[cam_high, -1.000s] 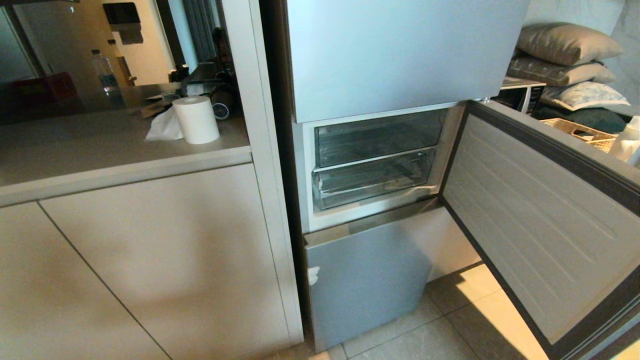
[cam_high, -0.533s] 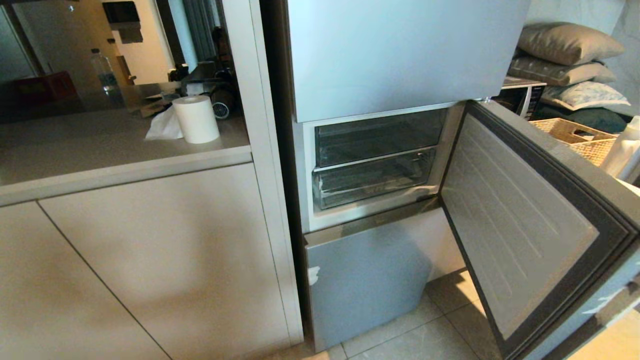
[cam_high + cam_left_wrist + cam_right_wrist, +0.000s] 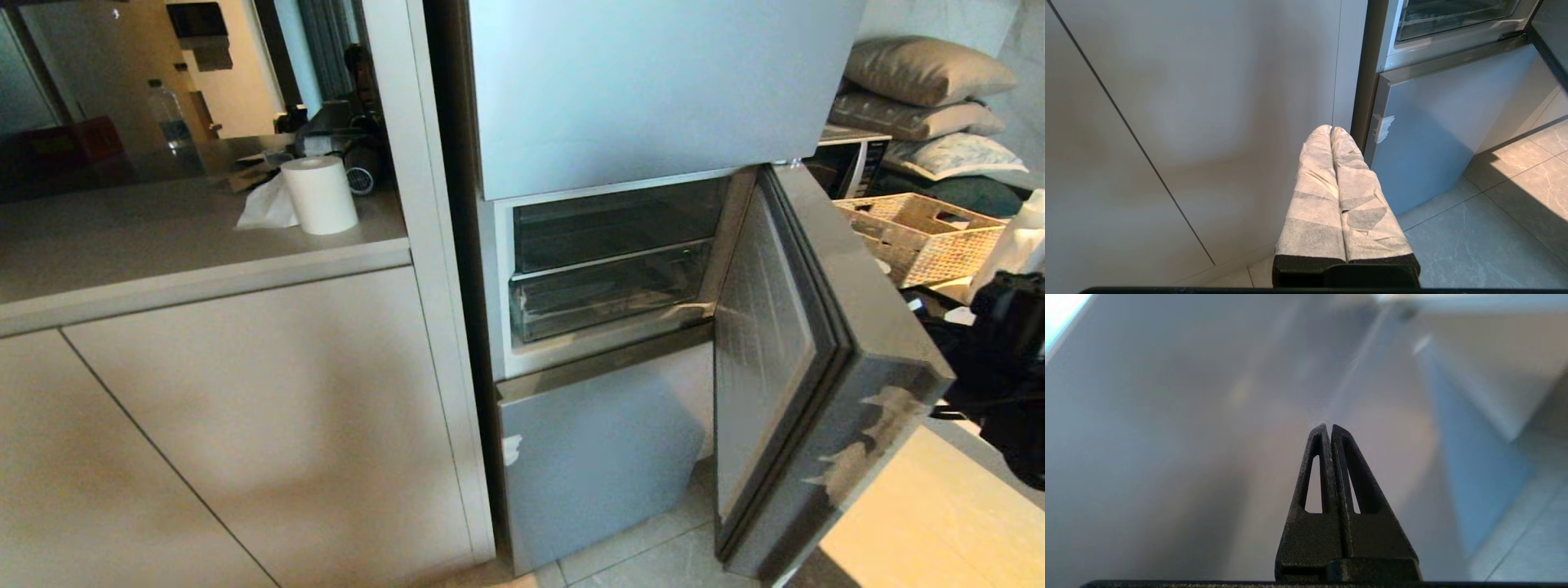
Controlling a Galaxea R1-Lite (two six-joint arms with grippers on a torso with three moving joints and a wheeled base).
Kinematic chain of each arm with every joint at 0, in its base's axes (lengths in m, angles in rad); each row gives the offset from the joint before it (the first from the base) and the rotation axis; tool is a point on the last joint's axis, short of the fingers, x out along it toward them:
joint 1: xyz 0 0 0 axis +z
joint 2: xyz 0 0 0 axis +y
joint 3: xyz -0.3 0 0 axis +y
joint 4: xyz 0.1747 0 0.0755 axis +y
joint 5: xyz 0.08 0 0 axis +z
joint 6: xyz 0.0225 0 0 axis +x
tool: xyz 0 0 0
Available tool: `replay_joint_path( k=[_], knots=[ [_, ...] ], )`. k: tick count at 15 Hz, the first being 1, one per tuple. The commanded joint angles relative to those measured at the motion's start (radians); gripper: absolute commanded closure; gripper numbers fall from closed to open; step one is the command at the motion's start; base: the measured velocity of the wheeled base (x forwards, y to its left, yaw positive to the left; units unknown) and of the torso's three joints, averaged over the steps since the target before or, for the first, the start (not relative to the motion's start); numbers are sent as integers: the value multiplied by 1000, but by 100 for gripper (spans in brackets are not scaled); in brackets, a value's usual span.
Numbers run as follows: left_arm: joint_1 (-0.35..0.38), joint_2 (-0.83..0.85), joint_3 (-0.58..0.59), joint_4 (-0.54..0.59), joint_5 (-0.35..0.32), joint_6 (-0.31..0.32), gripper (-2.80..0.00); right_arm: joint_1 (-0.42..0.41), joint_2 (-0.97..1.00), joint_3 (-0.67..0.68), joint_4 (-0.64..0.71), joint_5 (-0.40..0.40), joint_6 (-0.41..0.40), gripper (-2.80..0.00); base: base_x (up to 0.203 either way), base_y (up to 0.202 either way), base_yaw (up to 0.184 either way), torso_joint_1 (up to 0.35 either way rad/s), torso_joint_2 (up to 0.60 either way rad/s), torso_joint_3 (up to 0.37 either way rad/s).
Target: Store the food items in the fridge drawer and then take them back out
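Closing the fridge door (image 3: 816, 327) is the step judged to be in hand. Door: right of centre in the head view, half open and nearly edge-on, with its inner liner facing the cavity. Right gripper (image 3: 1327, 426): fingers pressed together, nothing between them, pointed at a plain grey panel, judged to be the door's outer face; whether it touches cannot be told. Right arm (image 3: 1008, 359): dark mass at the right edge of the head view, beyond the door. Left gripper (image 3: 1331, 128): padded fingers closed and empty, low before the cabinet front, just beside the lower fridge door (image 3: 1425, 139), idle. Fridge drawer (image 3: 604, 298): centre of the head view, lower of two clear compartments, seated in the cavity under the upper compartment (image 3: 616, 224). Food items: none visible in any view; nothing red shows through the drawer front, so the contents cannot be confirmed. Handling note: press with the closed fingertips on the outer face towards the free edge, away from the hinge, where least effort is needed. Follow the door's arc so the tips do not skid on the smooth panel. Check that the drawer lip sits flush before the seal meets the frame. Hazard: a slip off the door edge.
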State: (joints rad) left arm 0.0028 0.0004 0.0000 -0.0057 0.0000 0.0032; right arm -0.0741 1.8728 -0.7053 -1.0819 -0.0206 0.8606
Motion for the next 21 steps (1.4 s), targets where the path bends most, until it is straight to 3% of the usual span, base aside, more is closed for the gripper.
replay_joint_path(
  k=[1, 4, 6, 10, 15, 18, 21],
  knots=[
    [0, -2, 2, 0, 0, 0, 0, 155, 1, -14, -6, -49, 5, 0, 0, 0, 0, 0, 0, 0],
    [0, -2, 2, 0, 0, 0, 0, 332, 44, -75, -6, -127, 2, 0, 0, 0, 0, 0, 0, 0],
    [0, -2, 2, 0, 0, 0, 0, 408, 114, -162, -4, -154, -8, 0, 0, 0, 0, 0, 0, 0],
    [0, -2, 2, 0, 0, 0, 0, 508, 357, -496, -1, -182, -157, 0, 0, 0, 0, 0, 0, 0],
    [0, -2, 2, 0, 0, 0, 0, 568, 568, -773, -8, -176, -210, 0, 0, 0, 0, 0, 0, 0],
    [0, -2, 2, 0, 0, 0, 0, 576, 540, -731, -29, -180, -243, 0, 0, 0, 0, 0, 0, 0],
    [0, -2, 2, 0, 0, 0, 0, 557, 297, -434, -65, -173, -306, 0, 0, 0, 0, 0, 0, 0]
  ],
)
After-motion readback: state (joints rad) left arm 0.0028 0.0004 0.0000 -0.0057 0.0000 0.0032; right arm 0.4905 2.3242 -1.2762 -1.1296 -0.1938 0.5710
